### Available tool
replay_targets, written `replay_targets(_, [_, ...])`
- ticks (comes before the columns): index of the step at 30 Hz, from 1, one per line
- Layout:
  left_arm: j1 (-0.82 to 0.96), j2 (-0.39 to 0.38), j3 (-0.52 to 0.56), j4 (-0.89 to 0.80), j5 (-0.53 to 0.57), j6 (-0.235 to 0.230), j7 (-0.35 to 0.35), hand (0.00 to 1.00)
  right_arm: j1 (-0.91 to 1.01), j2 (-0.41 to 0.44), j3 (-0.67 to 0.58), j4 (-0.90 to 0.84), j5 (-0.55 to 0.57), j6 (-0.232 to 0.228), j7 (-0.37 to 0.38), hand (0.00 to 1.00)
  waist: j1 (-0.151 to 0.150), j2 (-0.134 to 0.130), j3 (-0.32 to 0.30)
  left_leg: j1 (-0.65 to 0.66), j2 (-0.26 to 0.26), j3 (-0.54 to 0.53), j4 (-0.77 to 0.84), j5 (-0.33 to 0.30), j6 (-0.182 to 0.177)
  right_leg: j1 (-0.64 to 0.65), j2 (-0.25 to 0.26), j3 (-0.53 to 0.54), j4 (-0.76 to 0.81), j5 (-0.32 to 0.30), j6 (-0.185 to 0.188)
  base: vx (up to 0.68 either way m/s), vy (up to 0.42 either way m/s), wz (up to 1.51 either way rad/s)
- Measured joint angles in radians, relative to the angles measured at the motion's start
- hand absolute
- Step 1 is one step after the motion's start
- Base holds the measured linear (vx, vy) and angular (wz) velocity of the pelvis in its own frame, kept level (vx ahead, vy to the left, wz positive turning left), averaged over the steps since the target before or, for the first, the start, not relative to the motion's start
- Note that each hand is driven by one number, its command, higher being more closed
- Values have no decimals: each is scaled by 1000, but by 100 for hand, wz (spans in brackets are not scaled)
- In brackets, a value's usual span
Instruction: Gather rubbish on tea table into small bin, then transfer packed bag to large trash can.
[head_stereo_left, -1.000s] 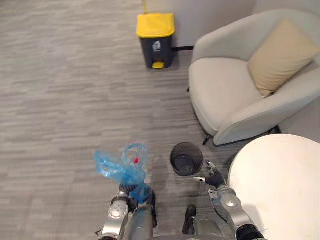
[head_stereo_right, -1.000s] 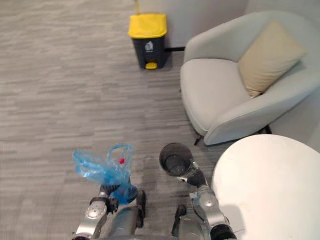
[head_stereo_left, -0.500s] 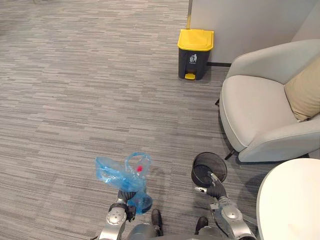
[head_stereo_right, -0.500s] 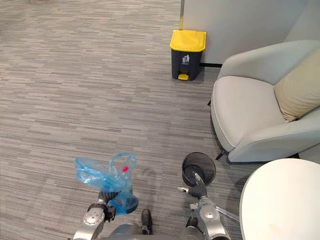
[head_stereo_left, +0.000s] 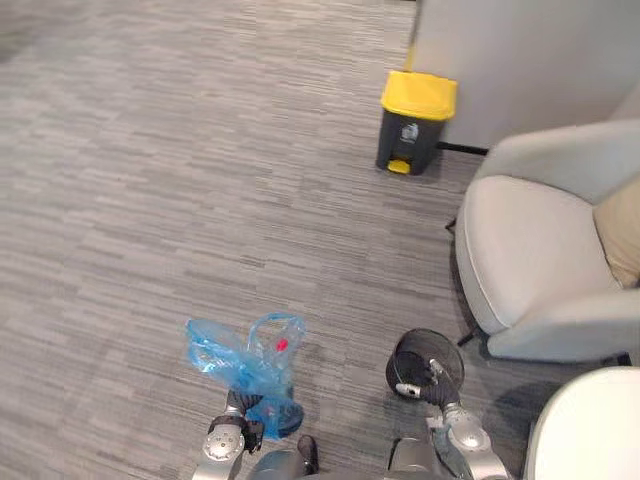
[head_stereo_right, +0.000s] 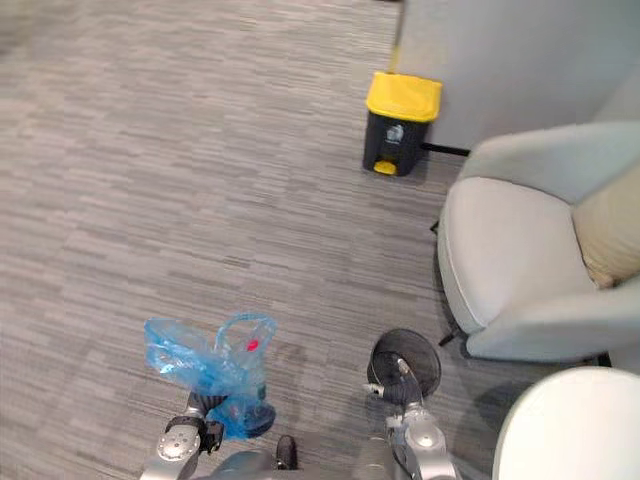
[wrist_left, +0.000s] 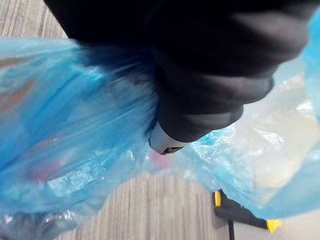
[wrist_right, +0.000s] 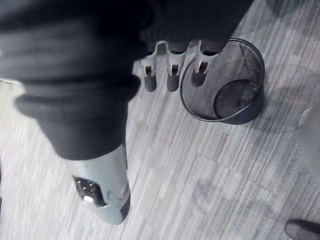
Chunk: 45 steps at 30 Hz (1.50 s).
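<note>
Second half of the job, as I read it: the rubbish is bagged and now goes to the big can.

- Blue plastic bag (head_stereo_left: 243, 352) is up off the floor in the left hand (wrist_left: 200, 85), at my 11 o'clock, close in. Plastic is bunched tight round the hand, so I read the fingers as clamped on the bag's neck. Something small and red shows through the bag.
- Right hand (head_stereo_left: 438, 384) is empty, fingers (wrist_right: 172, 79) straight and slightly apart, hovering over the near rim of the small mesh bin (wrist_right: 235, 95) at my 1 o'clock. The bin sits on the floor with its bare bottom showing and no liner in it.
- Target: yellow-lidded pedal trash can (head_stereo_left: 415, 122), far off at 1 o'clock against the wall, lid down.

Next: walk it over on a line slightly right of straight ahead and keep the bag high so it doesn't drag. The lid has to come up first, by pedal or by the free right hand.

In the way: the mesh bin sits almost on that line, so pass it on its left. The grey armchair (head_stereo_left: 530, 265) with a beige cushion (head_stereo_left: 625, 235) crowds 2 o'clock, and the white round tea table (head_stereo_left: 590, 430) is tight at 4. The carpet at 12 looks open.
</note>
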<state>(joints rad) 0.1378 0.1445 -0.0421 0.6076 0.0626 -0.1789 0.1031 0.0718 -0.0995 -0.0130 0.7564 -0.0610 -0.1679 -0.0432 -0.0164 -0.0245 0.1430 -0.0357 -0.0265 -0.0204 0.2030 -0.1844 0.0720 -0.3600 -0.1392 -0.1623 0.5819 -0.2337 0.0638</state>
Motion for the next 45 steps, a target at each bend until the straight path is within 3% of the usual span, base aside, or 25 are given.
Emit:
replay_targets(2, [-1, 0, 7, -1, 1, -1, -9, 100, -1, -3, 0, 10, 2, 0, 0, 0, -2, -2, 1, 31, -2, -21, -12, -21, -33, -10, 32, -12, -158, 53, -25, 358, -162, 61])
replay_targets(3, [2, 5, 10, 0, 11, -1, -12, 100, 11, -3, -1, 10, 6, 0, 1, 0, -11, -17, -4, 54, -14, -45, -1, -61, -59, -8, 32, 4, -207, 155, -67, 367, -202, 60])
replay_targets(4, [1, 3, 12, 0, 11, 0, -12, 100, 18, -6, -3, 9, 12, 1, 1, 0, -20, -21, -8, 60, -10, -63, 9, -76, -69, -2, 33, -2, -193, 182, -78, 459, -258, 64])
replay_targets(5, [7, -8, 13, -5, 13, 0, -13, 100, 28, -8, -20, 4, 13, 2, 2, 0, -19, 17, -14, 71, 26, -70, 13, -96, -94, 7, 56, -32, -177, 145, -88, 357, -171, 35])
replay_targets(7, [8, -17, 14, -11, 19, 0, -14, 100, 27, -6, -30, -3, 16, 2, 2, 0, -24, 46, -13, 56, 67, -52, 69, -107, -142, 27, 81, -70, -180, 112, -115, 451, -195, 30])
replay_targets(8, [3, -26, 16, -12, 20, 0, -15, 100, 36, -4, -29, -16, 21, 3, 3, 0, -25, 50, -9, 27, 80, -39, 153, -105, -156, 57, 91, -84, -197, 98, -119, 444, -202, 42])
replay_targets(10, [9, -53, 28, -49, 22, 1, -16, 100, 80, 13, -23, -99, 24, 10, 2, 0, -20, 48, -1, -86, 145, 42, 510, -64, -244, 190, 126, -102, -271, 88, -134, 405, -182, 23])
replay_targets(12, [31, -69, 49, -113, 21, -1, -16, 100, 92, 17, -19, -154, 35, 9, 1, 0, -16, 36, 5, -156, 221, 151, 720, -80, -216, 286, 146, -94, -316, 79, -148, 345, -124, -18])
replay_targets(15, [28, -77, 50, -164, 20, -3, -16, 100, 81, 31, -24, -199, 56, -3, -1, 0, 14, 24, 5, -270, 273, 226, 709, -116, -149, 360, 154, -42, -396, 79, -148, 300, -13, -45])
replay_targets(20, [32, -92, 51, -163, 20, -1, -17, 100, 83, 51, -33, -184, 55, 1, -6, 0, 36, 12, 10, -336, 207, 158, 303, -82, -160, 417, 127, 39, -434, 54, -101, 238, 174, -46])
replay_targets(21, [31, -103, 50, -154, 20, -2, -17, 100, 83, 50, -40, -179, 55, 1, -9, 0, 37, 23, 5, -319, 191, 126, 179, -20, -157, 422, 124, 65, -431, 37, -73, 287, 324, -77])
replay_targets(22, [32, -110, 50, -129, 20, -1, -17, 100, 81, 50, -50, -169, 54, 2, -15, 0, 39, 39, 1, -290, 194, 117, 120, 103, -159, 425, 128, 110, -416, 11, -41, 291, 351, -91])
replay_targets(23, [35, -110, 50, -117, 20, 0, -16, 100, 75, 53, -48, -154, 54, 2, -18, 0, 45, 36, -4, -280, 188, 123, 125, 146, -149, 425, 120, 137, -407, -1, -26, 378, 419, -101])
replay_targets(24, [36, -102, 43, -100, 20, 6, -17, 100, 81, 68, -47, -142, 51, 6, -18, 0, 49, -2, -26, -270, 151, 177, 142, 99, -121, 418, 70, 169, -381, -25, 7, 259, 268, -73])
replay_targets(26, [31, -101, 33, -100, 20, 8, -17, 100, 83, 67, -49, -142, 50, 11, -19, 0, 53, -29, -40, -243, 126, 237, 144, 54, -99, 361, 25, 195, -273, -38, 28, 297, 293, -68])
replay_targets(30, [40, -72, -18, -97, 18, 17, -16, 100, 71, 78, -43, -122, 38, 18, -16, 0, 44, -25, -37, -91, 86, 327, 86, -5, -77, 177, -38, 189, 177, -3, 105, 299, 235, -59])
replay_targets(32, [38, -52, -20, -97, 17, 17, -11, 100, 66, 77, -23, -101, 28, 20, -15, 0, 27, -13, -30, -17, 87, 356, 41, -14, -76, 95, -39, 121, 270, -24, 65, 492, -8, -43])
replay_targets(33, [14, -36, 17, -74, 8, 17, -8, 100, -12, 61, -16, -36, 16, 20, -16, 0, -2, -1, -20, 62, 138, 391, 5, -20, -90, -28, -3, -95, 56, -37, -9, 750, -192, -57])
replay_targets(34, [2, -18, 16, -61, 8, 17, -9, 100, -19, 52, -14, -22, 11, 22, -17, 0, -3, -8, -20, 84, 136, 391, -3, -28, -116, -20, 23, -128, -116, 65, -35, 882, -292, -44])
replay_targets(35, [-6, 3, 26, -52, 8, 14, -9, 100, -10, 45, -10, -19, 11, 20, -18, 0, -4, -54, -13, 117, 113, 376, 2, -55, -156, -11, 25, -113, -208, 236, -140, 469, -174, -30])
replay_targets(37, [-29, -20, 53, -19, 7, 19, -8, 100, -53, 12, -10, 6, 11, 19, -19, 0, 0, 14, 7, 118, 164, 347, 6, -65, -166, -8, 73, -118, -208, 236, -148, 313, -152, -41])
replay_targets(39, [-59, -27, 51, -12, 8, 17, -10, 100, -71, -13, -25, 12, 10, 21, -20, 0, -7, 40, 21, 128, 170, 325, -24, -48, -183, -6, 96, -115, -229, 201, -147, 266, -131, -19])
replay_targets(41, [-70, -30, 49, -5, 8, 18, -13, 100, -44, -14, -30, 14, 11, 26, -20, 0, -29, 44, 30, 99, 203, 262, 152, -46, -194, 61, 100, -137, -233, 136, -126, 281, -124, 20])
replay_targets(43, [-56, -57, 50, -18, 8, 17, -16, 100, 24, -8, -29, -7, 12, 28, -21, 0, -23, 48, 32, 27, 258, 208, 432, 21, -226, 182, 119, -156, -274, 113, -131, 260, -91, 28])
replay_targets(45, [-15, -79, 49, -51, 8, 16, -17, 100, 53, 6, -28, -50, 13, 30, -22, 0, -19, 46, 30, -77, 313, 202, 676, 30, -220, 248, 140, -149, -297, 80, -148, 251, -60, -4])
